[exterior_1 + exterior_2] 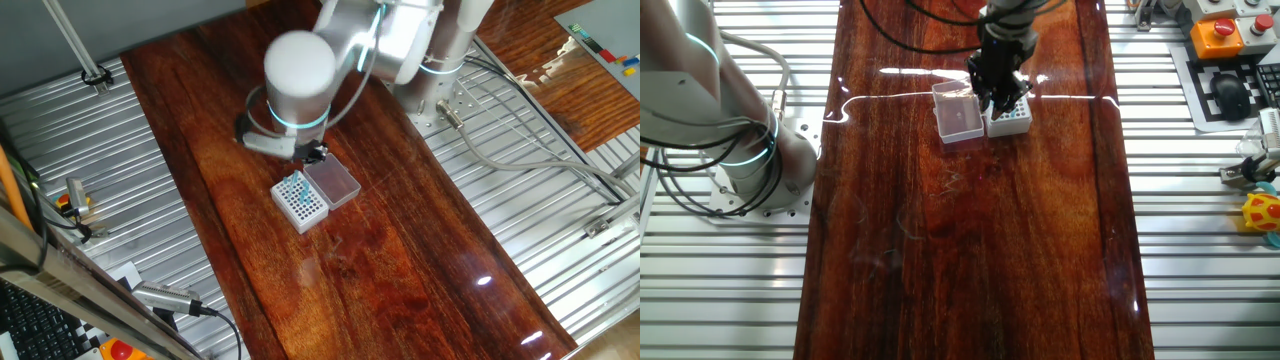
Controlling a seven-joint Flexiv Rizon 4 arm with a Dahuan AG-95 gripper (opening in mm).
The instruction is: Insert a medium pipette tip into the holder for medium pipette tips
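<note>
Hovering black two-finger gripper (1000, 98) over small white square grid-top box (300, 201).
Grip state unclear, tip unseen; misalignment could jam against grid.

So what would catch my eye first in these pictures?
Probably the silver robot arm with its glowing teal ring, bent low over the dark wooden table. Its gripper hangs right above a small white box holding a few teal-blue tips, with the box's clear lid folded open beside it.

Bright, even light from above; white glare streaks lie on the glossy table (970, 250); both pictures slightly soft.
</note>
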